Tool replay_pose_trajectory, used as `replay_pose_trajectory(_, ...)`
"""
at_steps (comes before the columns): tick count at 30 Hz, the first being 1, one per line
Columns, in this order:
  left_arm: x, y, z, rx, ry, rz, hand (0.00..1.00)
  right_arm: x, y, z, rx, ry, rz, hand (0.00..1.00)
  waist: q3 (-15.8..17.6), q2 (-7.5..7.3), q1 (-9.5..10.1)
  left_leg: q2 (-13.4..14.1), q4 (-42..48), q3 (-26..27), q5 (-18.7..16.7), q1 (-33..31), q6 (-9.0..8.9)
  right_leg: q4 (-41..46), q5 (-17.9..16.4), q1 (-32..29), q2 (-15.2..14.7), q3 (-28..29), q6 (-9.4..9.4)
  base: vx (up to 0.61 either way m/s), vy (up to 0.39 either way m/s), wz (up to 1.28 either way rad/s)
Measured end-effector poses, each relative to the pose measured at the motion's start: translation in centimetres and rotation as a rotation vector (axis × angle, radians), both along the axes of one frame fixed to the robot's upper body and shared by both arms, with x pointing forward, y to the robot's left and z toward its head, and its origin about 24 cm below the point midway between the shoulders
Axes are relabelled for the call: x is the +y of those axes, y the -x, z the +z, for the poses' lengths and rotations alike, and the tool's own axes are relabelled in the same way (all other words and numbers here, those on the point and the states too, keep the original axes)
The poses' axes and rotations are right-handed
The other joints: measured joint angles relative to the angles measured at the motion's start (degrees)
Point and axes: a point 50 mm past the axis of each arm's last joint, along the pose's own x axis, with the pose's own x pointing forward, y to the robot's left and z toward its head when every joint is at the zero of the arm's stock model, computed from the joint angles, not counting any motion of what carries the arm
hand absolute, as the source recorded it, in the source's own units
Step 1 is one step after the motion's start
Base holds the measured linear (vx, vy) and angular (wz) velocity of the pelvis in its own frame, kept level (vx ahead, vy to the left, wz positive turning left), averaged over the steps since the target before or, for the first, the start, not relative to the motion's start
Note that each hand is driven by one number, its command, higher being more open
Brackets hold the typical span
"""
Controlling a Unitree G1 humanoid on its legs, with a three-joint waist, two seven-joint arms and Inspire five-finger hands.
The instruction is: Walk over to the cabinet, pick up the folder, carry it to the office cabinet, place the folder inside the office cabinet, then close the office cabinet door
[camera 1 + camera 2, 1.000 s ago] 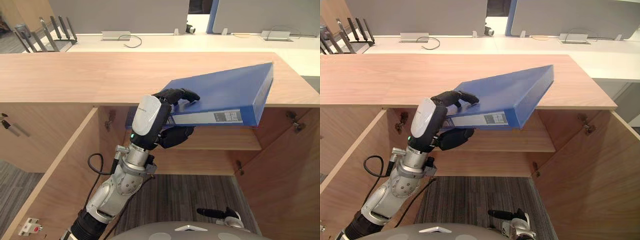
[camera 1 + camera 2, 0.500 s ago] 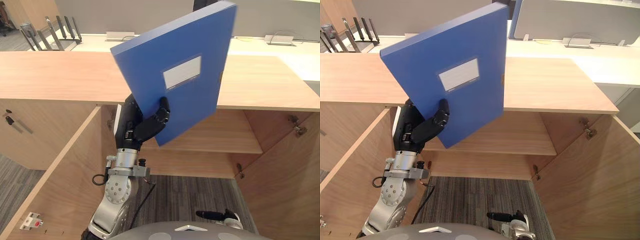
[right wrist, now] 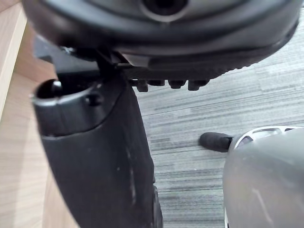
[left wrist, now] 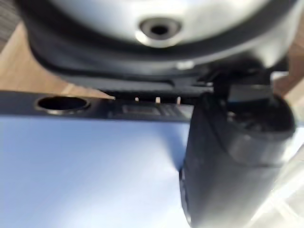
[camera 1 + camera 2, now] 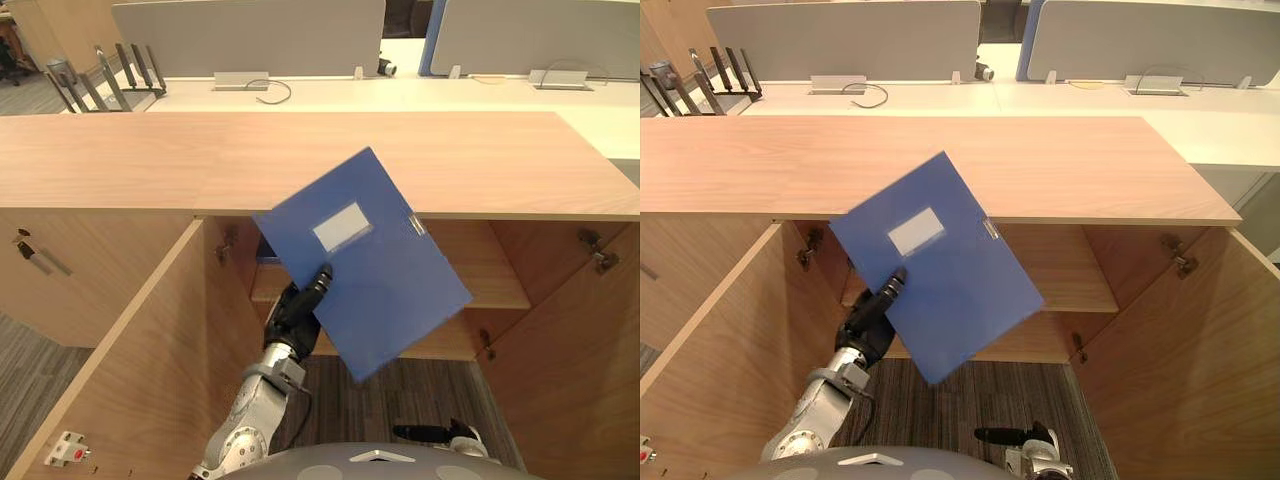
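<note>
Left eye view: the left hand [image 5: 297,310] clamps the blue folder [image 5: 375,270] by one edge, thumb over its face. The folder slants away from the hand, before the open office cabinet [image 5: 150,160].

Right eye view: the folder should be levelled, then slid forward onto the shelf [image 5: 1085,275] beyond the hand.

Left wrist view: the fingers behind the folder are hidden.

Right wrist view: the right hand [image 3: 95,156] gives no reading of its grip.

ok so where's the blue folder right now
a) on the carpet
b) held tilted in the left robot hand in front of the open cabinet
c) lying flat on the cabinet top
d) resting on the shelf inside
b: the blue folder hangs tilted in the air, its lower edge pinched by the left robot hand, in front of the open cabinet.
</note>
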Motion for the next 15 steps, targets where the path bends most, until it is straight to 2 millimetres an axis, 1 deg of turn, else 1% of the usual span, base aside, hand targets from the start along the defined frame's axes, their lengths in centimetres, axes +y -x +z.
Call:
replay_pose_trajectory(9,-0.9,1.7,-1.0,0.055,0.042,-0.095,0.0,0.3,-0.5,0.1,0.003,-0.001,0.037,1.0,0.19,-0.27,-0.49,-0.07,-0.85,-0.11,0.42,0.27,0.17,-0.02,0.0,-0.1,0.01,-0.16,0.01,-0.04,-0.016,0.0)
replay_pose_trajectory(11,-0.6,2.2,-1.2,0.067,0.035,-0.1,0.0,0.4,-0.7,0.1,-0.02,-0.021,-0.017,1.0,0.45,-0.63,-0.63,-0.06,-0.92,-0.04,0.49,0.14,0.16,-0.02,0.01,-0.32,0.02,-0.07,0.02,-0.06,-0.024,-0.02)
replay_pose_trajectory(15,-0.2,3.2,-1.4,0.087,0.037,-0.078,0.0,0.0,-1.3,0.6,-0.111,-0.042,-0.16,1.0,0.55,-0.58,-0.71,-0.07,-1.0,0.46,0.49,-0.24,0.16,-0.02,0.07,-1.18,0.04,0.51,0.12,-0.04,-0.016,-0.07)
